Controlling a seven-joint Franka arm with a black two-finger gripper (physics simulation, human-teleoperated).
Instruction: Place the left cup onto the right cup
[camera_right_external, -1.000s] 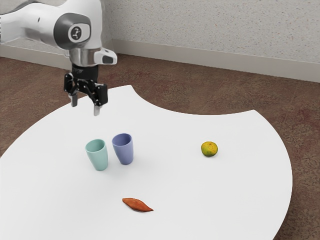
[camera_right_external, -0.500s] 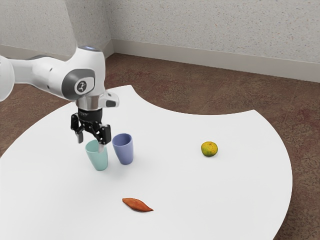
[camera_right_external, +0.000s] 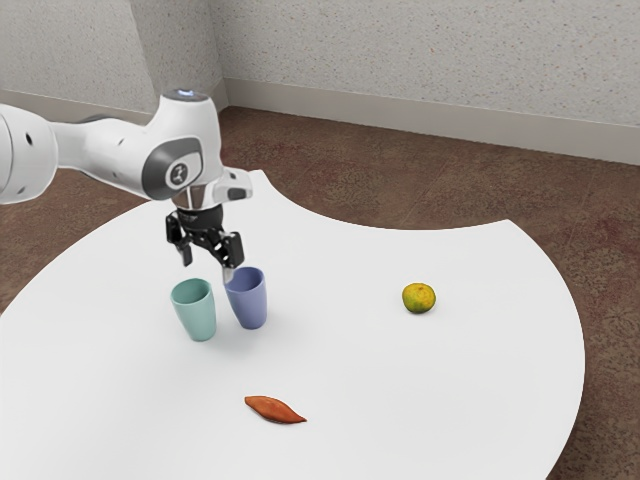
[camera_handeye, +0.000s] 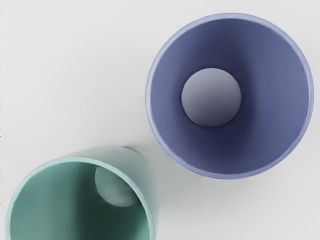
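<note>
The black two-finger claw (camera_right_external: 207, 266) hangs with its fingers spread wide and holds nothing, just above the two cups. The mint-green plastic cup (camera_right_external: 194, 308) (camera_handeye: 80, 200) stands upright on the white round worktop (camera_right_external: 420, 400), towards the exterior view's left. The lavender-blue plastic cup (camera_right_external: 246, 297) (camera_handeye: 227, 95) stands upright just beside it, with a narrow gap between them. Both cups are empty. A yellow-green round citrus fruit (camera_right_external: 419, 297) and a red-brown pointed sweet potato (camera_right_external: 275, 409) lie well apart. The round mark on the white robot arm (camera_right_external: 179, 171) is too small to read.

Ext high side-on, wrist close top-down, share teal cup (camera_right_external: 194, 310), blue cup (camera_right_external: 246, 297)
</note>
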